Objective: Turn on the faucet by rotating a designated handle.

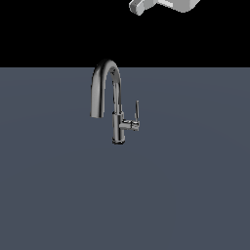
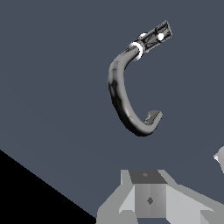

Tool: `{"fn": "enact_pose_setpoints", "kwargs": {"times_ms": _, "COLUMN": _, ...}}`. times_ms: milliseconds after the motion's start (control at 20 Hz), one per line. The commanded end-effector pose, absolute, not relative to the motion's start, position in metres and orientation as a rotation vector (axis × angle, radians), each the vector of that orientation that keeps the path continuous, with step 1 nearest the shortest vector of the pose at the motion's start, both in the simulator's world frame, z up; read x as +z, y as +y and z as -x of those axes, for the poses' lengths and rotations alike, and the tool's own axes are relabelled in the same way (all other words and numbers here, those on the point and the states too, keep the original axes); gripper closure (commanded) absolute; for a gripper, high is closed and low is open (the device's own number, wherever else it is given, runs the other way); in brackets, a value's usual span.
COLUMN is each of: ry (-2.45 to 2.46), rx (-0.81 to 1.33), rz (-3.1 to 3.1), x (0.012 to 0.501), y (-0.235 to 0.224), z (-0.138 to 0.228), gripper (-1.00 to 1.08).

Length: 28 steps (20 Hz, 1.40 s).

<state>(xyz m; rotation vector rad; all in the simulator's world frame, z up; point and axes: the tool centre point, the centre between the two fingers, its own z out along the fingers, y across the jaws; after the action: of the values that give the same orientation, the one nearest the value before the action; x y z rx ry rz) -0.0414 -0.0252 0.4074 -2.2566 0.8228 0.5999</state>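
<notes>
In the exterior view, the faucet (image 1: 113, 100) stands in the middle, its thin handle (image 1: 137, 111) sticking up on the right. The gripper (image 1: 163, 5) sits at the top edge, far away.

In the wrist view, I cannot tell if the fingers are apart. It might bump the big spout (image 2: 122, 98) instead.

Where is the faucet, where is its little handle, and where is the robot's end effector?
faucet (image 1: 115, 124): exterior view, on the upright body under the arched spout.
handle (image 1: 137, 110): exterior view, on the thin upright lever.
end effector (image 2: 148, 199): wrist view, on the grey block of its body; fingertips out of frame.
</notes>
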Motion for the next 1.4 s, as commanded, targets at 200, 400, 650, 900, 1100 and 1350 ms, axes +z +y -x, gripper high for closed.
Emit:
{"fn": "enact_pose_setpoints", "kwargs": {"times_ms": 200, "ry": 0.95, "rx": 0.704, "rz": 2.033, "x": 0.367, "y": -0.04, "z": 0.009, "gripper": 1.08}}
{"fn": "enact_pose_setpoints", "kwargs": {"times_ms": 400, "ry": 1.022, "rx": 0.764, "rz": 1.886, "x": 0.339, "y": -0.048, "z": -0.008, "gripper": 1.08}}
{"fn": "enact_pose_setpoints", "kwargs": {"times_ms": 650, "ry": 1.106, "rx": 0.833, "rz": 1.693, "x": 0.3, "y": -0.056, "z": -0.026, "gripper": 1.08}}
{"fn": "enact_pose_setpoints", "kwargs": {"times_ms": 900, "ry": 1.181, "rx": 0.897, "rz": 1.491, "x": 0.258, "y": -0.061, "z": -0.039, "gripper": 1.08}}
{"fn": "enact_pose_setpoints", "kwargs": {"times_ms": 1100, "ry": 1.232, "rx": 0.941, "rz": 1.333, "x": 0.224, "y": -0.061, "z": -0.047, "gripper": 1.08}}
{"fn": "enact_pose_setpoints", "kwargs": {"times_ms": 1350, "ry": 1.275, "rx": 0.979, "rz": 1.18, "x": 0.192, "y": -0.059, "z": -0.051, "gripper": 1.08}}
